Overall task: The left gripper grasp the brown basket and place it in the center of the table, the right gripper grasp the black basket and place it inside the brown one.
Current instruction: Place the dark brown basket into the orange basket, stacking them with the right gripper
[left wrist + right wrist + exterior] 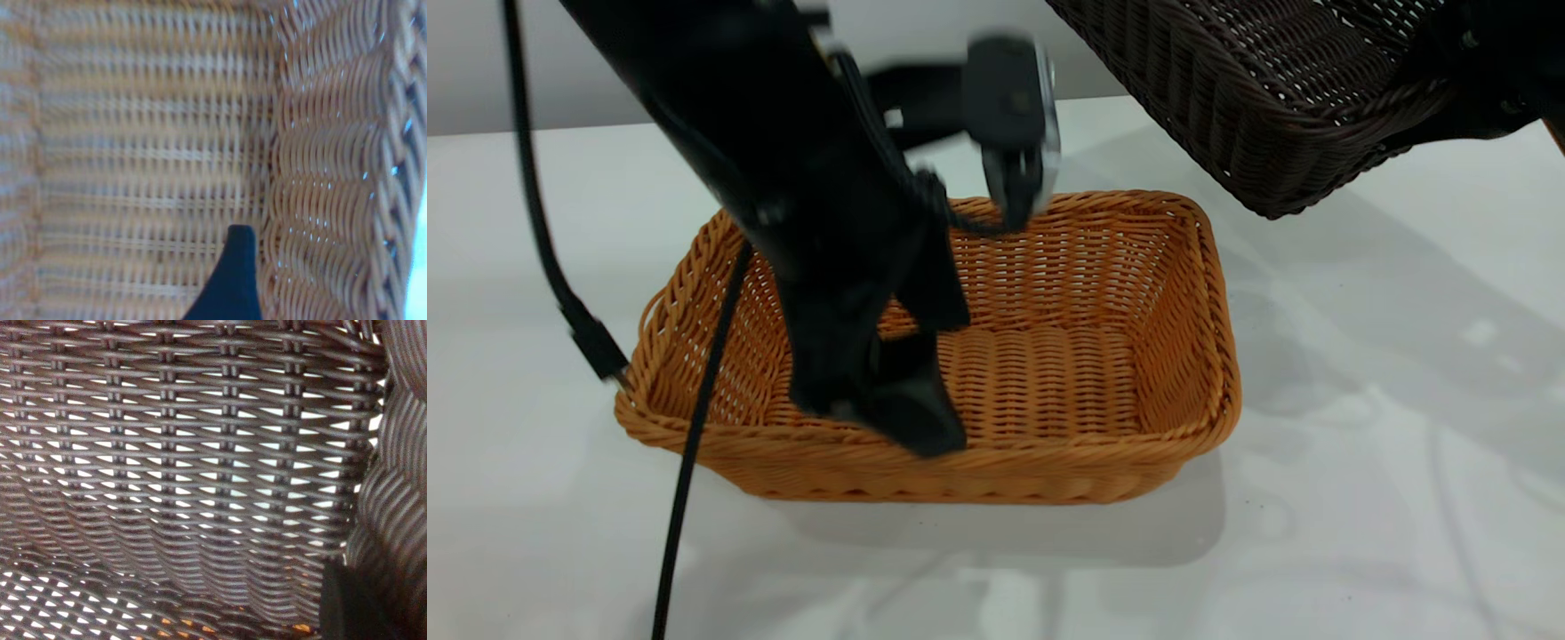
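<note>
From the exterior view I see the left arm and its trailing cable crossing in front of the brown basket and hiding much of its left half; the left gripper sits low at the near rim, and I cannot tell how its fingers stand. The brown basket rests flat on the table, opening upward, long axis running left to right. The black basket hangs tilted above the table at upper right, off the brown one, gripped at its near end by the right gripper.
</note>
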Robot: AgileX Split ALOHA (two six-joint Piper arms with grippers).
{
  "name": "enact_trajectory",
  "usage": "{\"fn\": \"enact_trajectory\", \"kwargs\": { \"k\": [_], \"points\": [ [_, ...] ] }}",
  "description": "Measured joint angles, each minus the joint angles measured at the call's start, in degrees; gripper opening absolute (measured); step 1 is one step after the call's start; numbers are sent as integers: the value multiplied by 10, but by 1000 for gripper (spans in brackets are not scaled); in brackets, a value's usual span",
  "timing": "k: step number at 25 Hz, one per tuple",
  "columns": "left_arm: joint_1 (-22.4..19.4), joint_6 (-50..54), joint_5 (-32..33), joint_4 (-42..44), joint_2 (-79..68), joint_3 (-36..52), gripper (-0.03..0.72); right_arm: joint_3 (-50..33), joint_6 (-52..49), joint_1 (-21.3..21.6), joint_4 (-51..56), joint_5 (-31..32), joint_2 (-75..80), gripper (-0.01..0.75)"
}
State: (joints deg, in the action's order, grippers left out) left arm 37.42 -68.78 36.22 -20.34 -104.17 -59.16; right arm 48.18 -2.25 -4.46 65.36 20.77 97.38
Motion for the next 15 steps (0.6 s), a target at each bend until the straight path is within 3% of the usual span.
{"fn": "enact_trajectory", "kwargs": {
  "k": [7,15],
  "points": [
    [19,43,-31,-17,118,-5,666,67,23,0,-59,68,0,121],
    [28,177,-56,-18,263,-72,666,187,26,-1,-217,215,2,121]
  ]
}}
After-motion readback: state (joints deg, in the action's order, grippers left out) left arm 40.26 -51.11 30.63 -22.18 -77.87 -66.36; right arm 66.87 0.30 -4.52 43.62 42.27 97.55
